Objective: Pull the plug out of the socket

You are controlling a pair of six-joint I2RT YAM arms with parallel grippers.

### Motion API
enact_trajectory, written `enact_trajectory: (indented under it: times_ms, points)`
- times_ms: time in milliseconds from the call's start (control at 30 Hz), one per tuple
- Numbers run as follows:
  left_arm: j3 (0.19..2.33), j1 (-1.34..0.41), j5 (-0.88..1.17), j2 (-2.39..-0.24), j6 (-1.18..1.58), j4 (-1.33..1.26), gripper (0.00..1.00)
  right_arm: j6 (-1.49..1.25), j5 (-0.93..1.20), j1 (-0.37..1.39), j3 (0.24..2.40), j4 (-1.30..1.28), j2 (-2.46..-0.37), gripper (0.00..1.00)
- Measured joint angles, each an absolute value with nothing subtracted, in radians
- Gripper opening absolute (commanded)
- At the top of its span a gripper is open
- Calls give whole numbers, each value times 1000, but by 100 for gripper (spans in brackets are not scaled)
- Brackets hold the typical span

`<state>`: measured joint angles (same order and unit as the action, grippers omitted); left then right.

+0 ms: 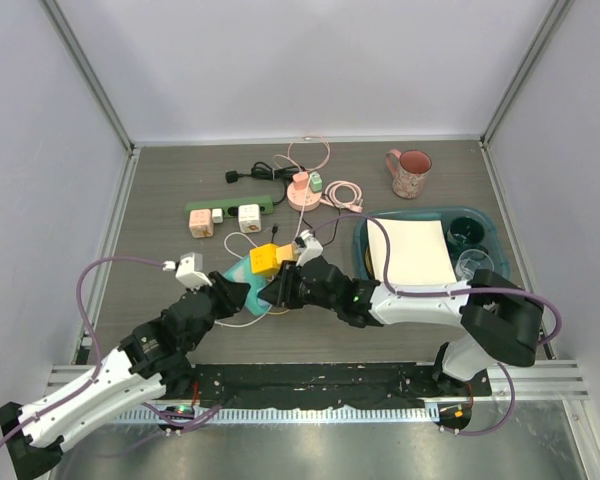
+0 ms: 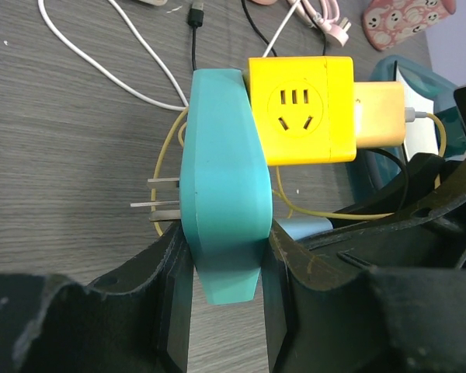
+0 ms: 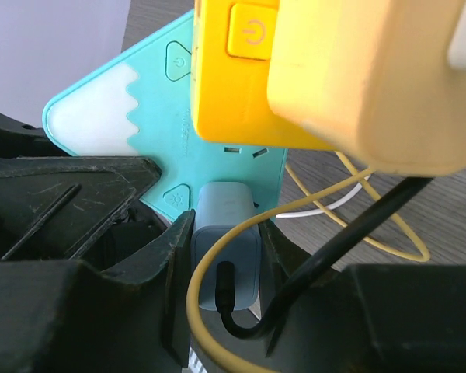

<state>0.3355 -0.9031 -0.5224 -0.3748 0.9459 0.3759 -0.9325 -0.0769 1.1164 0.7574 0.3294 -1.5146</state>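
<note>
A teal triangular socket (image 2: 221, 202) with a yellow cube adapter (image 2: 299, 109) plugged into it is held just above the table in the top view (image 1: 242, 272). My left gripper (image 2: 225, 280) is shut on the teal socket's lower end; metal prongs stick out of its left face. My right gripper (image 3: 225, 280) is shut on a pale blue plug (image 3: 225, 245) seated in the socket's face (image 3: 151, 101), a black cable leaving its end. In the top view both grippers meet, left (image 1: 232, 293) and right (image 1: 278, 288).
A yellow cord (image 3: 388, 233) and a white cord (image 2: 101, 66) loop under the socket. A teal bin (image 1: 428, 245) with a white sheet sits right. Other adapters, a green power strip (image 1: 228, 206) and a pink mug (image 1: 410, 172) lie farther back.
</note>
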Motion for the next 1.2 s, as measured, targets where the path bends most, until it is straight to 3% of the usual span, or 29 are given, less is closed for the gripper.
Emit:
enact_trajectory:
  times_ms: [1100, 1200]
  points:
    - [396, -905, -527, -500, 846, 346, 0, -863, -43, 1136, 523, 185, -1200, 1]
    - [394, -905, -526, -478, 825, 345, 0, -851, -52, 1136, 515, 172, -1200, 8]
